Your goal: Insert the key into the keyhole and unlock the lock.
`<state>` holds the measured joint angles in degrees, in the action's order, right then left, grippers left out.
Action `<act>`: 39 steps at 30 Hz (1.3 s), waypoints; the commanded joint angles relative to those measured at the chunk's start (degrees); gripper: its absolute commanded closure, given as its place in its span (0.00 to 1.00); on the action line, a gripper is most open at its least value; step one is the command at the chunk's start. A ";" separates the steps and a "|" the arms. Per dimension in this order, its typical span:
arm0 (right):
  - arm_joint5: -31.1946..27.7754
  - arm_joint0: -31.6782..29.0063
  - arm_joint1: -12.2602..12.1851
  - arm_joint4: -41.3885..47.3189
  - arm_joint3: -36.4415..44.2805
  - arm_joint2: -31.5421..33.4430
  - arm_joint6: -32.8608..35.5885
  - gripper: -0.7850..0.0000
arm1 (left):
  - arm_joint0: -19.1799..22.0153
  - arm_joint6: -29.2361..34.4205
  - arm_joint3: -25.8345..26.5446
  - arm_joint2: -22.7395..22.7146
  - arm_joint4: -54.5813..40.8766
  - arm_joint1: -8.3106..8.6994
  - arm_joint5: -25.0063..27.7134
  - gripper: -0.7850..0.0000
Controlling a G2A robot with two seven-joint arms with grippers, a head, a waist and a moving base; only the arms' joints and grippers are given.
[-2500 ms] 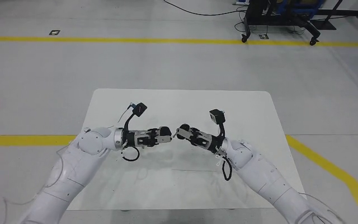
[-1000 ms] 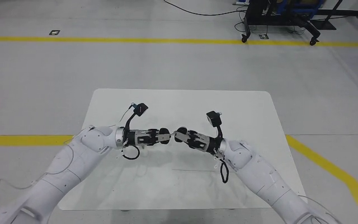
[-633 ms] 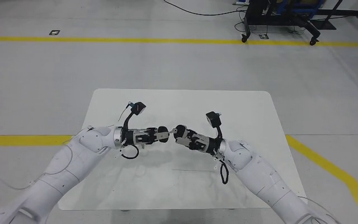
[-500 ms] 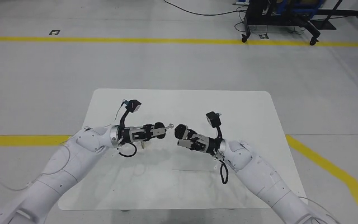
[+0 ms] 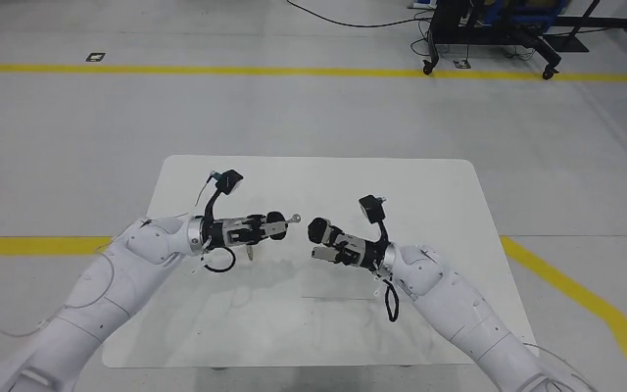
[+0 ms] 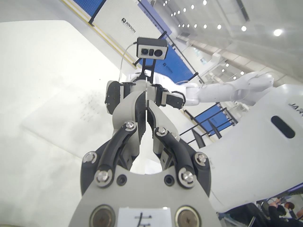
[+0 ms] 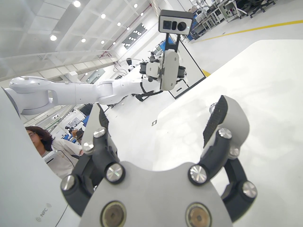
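Top view: left gripper (image 5: pixel 283 224) clamped shut on key (image 5: pixel 293 219) over tabletop (image 5: pixel 411 191) middle. Key's long axis aims toward right edge, straight at right gripper (image 5: pixel 316 242) just beside it, wide open, holding nothing.

Factory-like lab hall: yellow floor lines (image 5: pixel 245 70), high ceiling lights (image 7: pixel 76 3)

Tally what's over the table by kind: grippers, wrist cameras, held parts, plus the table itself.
Grippers: 2 (left gripper, jaws shut on the key; right gripper, jaws open, empty)
Wrist cameras: 2 (left wrist camera, right wrist camera)
Held parts: 1 (the key, slim and silver)
Tables: 1 (white table)
Total: 6
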<state>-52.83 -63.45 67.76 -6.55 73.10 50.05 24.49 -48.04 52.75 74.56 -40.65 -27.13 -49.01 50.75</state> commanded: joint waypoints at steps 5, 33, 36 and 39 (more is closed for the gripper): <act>3.18 -0.31 -2.39 -3.08 2.69 4.12 11.16 0.00 | -0.57 8.66 4.21 -0.12 -0.84 1.23 -7.87 1.00; 7.31 -1.35 -4.15 5.14 7.68 3.22 22.00 0.65 | 2.41 9.57 4.18 4.11 7.06 -1.23 -8.79 1.00; 7.40 -1.23 -4.18 5.17 7.57 3.05 22.07 0.70 | 2.34 9.65 4.54 4.14 7.38 -1.36 -8.87 1.00; 7.49 -1.18 -4.22 4.98 7.59 2.97 21.88 0.81 | 2.31 9.65 4.54 4.08 7.67 -1.44 -8.86 1.00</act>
<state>-45.35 -64.64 63.55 -1.50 80.68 53.03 46.44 -45.71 62.41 79.13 -36.54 -19.49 -50.42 41.87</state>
